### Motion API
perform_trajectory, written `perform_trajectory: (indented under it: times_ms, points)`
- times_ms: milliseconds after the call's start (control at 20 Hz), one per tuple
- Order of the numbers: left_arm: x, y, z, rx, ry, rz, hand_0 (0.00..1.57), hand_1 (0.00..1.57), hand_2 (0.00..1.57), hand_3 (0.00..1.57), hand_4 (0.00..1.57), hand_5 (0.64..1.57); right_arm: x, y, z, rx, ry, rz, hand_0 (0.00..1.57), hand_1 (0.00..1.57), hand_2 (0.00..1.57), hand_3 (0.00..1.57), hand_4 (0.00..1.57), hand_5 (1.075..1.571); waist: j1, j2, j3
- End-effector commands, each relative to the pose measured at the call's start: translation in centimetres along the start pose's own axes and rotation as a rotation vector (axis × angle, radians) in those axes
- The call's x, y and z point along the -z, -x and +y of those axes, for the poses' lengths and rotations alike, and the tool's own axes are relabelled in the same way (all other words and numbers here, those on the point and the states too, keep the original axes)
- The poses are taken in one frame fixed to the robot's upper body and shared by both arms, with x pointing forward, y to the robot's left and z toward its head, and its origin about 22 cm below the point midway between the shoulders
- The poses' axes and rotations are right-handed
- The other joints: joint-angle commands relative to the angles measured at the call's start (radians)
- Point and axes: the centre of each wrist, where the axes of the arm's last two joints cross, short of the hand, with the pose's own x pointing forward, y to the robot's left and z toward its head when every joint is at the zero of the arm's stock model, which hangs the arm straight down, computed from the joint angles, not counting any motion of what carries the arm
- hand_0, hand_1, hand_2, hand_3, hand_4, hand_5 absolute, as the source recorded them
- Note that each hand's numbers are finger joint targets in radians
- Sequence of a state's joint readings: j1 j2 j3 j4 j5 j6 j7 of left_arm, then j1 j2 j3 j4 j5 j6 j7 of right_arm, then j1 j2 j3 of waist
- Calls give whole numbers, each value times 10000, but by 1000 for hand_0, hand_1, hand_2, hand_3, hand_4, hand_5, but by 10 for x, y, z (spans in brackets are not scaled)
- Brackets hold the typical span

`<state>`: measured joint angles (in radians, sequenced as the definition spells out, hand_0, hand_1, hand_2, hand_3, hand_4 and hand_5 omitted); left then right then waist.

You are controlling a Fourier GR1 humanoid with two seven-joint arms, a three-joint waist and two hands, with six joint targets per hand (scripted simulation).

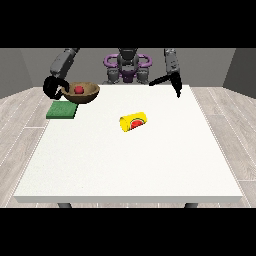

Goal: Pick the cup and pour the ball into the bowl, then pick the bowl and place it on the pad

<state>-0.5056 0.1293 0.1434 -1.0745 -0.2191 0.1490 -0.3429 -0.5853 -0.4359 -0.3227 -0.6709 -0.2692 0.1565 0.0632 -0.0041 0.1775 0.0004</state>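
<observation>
A brown bowl (85, 93) with a red ball (79, 90) inside hangs just above the table's far left, over the right end of the green pad (62, 110). The hand at the view's left (51, 87) is curled on the bowl's left rim. A yellow cup (134, 122) with a red and green print lies on its side near the middle of the table. The hand at the view's right (173, 82) hovers above the far right of the table with its fingers straight, holding nothing.
The white table (130, 165) fills most of the view; the pad lies at its far left edge. A grey wood floor surrounds the table.
</observation>
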Motion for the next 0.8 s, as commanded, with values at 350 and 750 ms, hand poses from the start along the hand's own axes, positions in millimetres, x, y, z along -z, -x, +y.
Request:
perform_trajectory:
  times_ms: [350,750]
  points:
    - [38,-87,-10,132,-375,-2997,0,0,0,0,0,1565,-28,-42,-108,449,998,-2549,1571,1571,1571,1192,1008,1567,765,2821,26]
    - [10,-113,-17,245,-386,-3535,0,0,0,0,0,1564,-44,-79,-146,90,1516,-3335,1571,1571,1571,0,1039,1569,933,3364,34]
